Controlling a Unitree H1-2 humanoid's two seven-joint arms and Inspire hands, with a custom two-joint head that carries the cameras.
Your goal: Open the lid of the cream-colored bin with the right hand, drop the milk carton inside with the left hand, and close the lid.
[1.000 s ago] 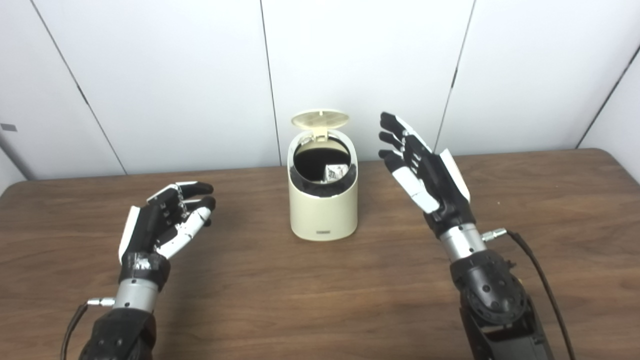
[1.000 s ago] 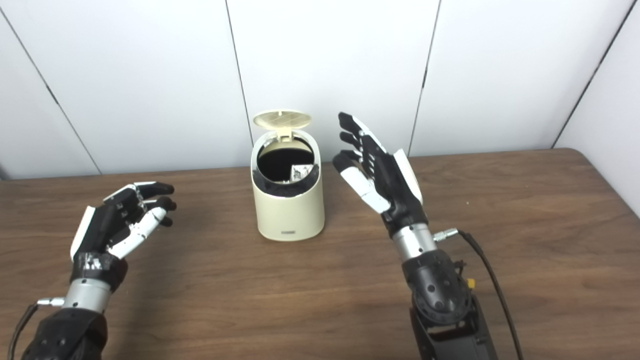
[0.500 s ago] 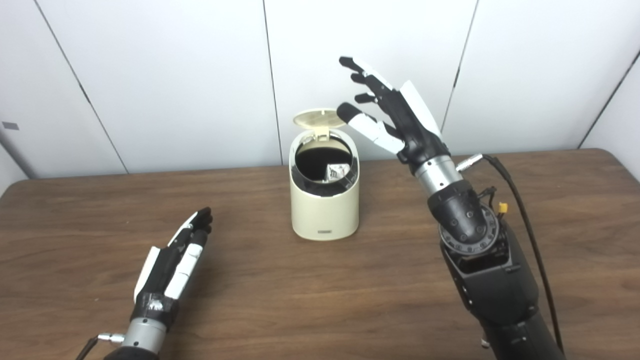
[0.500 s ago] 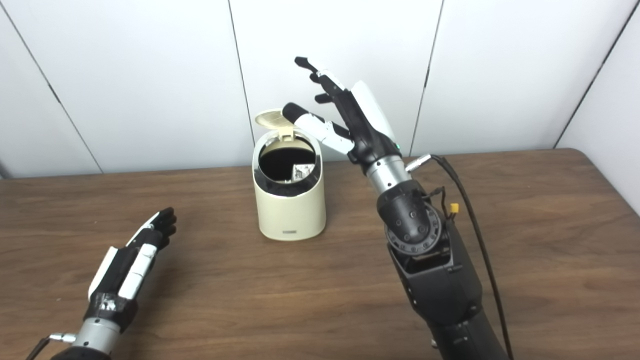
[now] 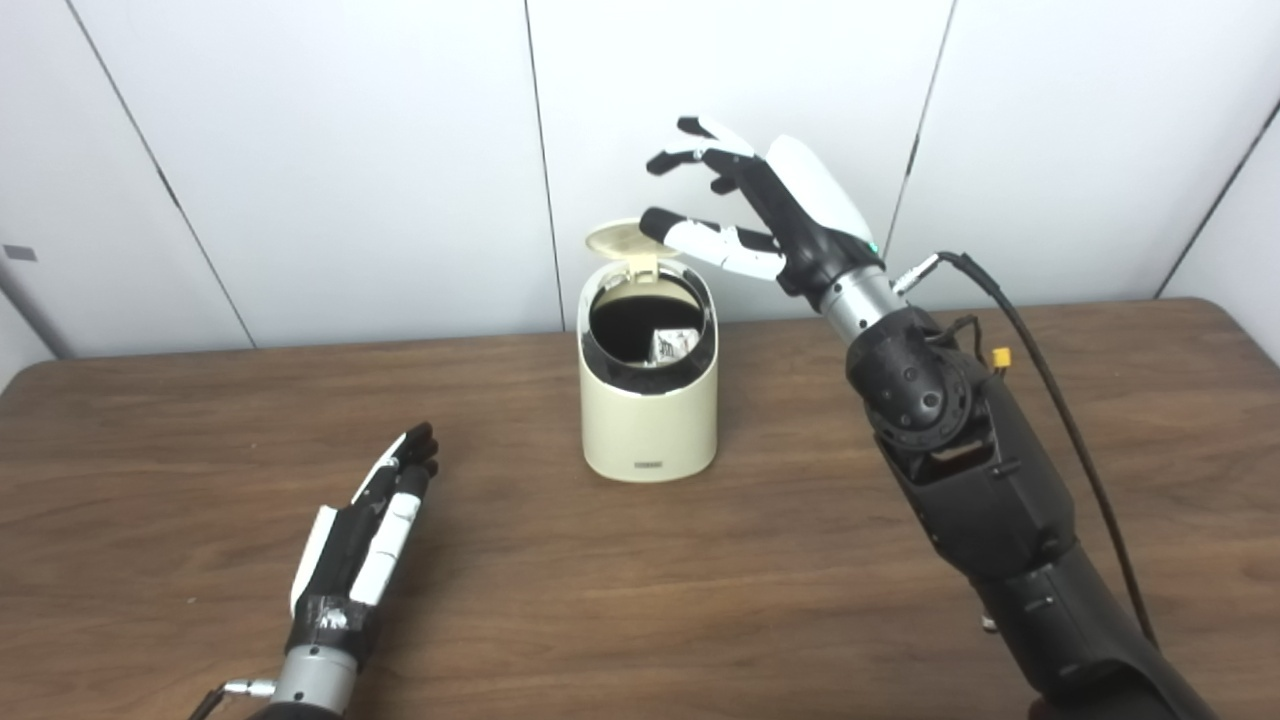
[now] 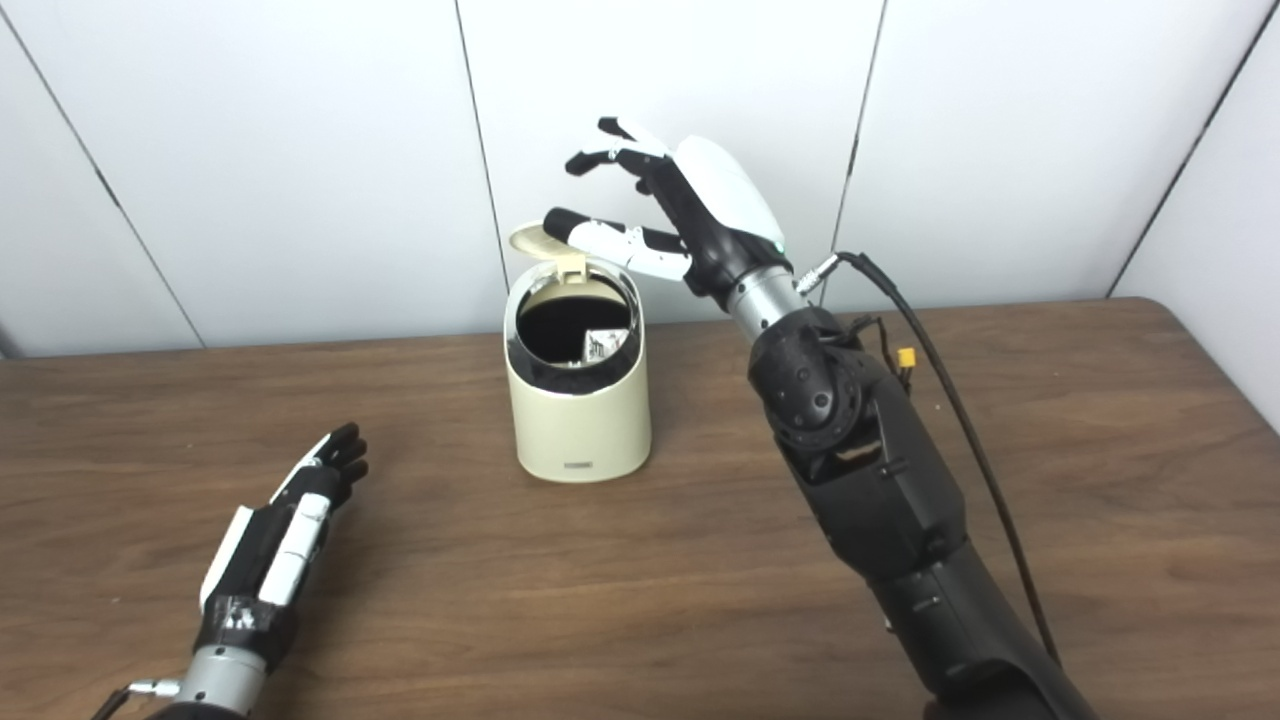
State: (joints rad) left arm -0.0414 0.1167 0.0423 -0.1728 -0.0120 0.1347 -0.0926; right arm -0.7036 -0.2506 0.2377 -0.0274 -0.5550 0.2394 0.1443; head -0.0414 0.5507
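Observation:
The cream-colored bin (image 5: 649, 415) stands upright at the middle of the table, its round lid (image 5: 618, 238) tipped up at the back. Inside its dark opening the milk carton (image 5: 672, 345) shows as a white corner at the right. My right hand (image 5: 765, 210) hovers open above and right of the bin, palm down, with its thumb reaching over the raised lid; whether it touches the lid I cannot tell. Down at the front left, my left hand (image 5: 365, 535) is held open on its side just above the table, holding nothing.
The brown wooden table (image 5: 520, 590) runs across the whole view, with white wall panels (image 5: 330, 150) close behind the bin. A black cable (image 5: 1050, 390) loops beside my right forearm.
My right hand rose from beside the bin to above it and has turned palm down over the raised lid. My left hand drew back toward the front and straightened out above the table.

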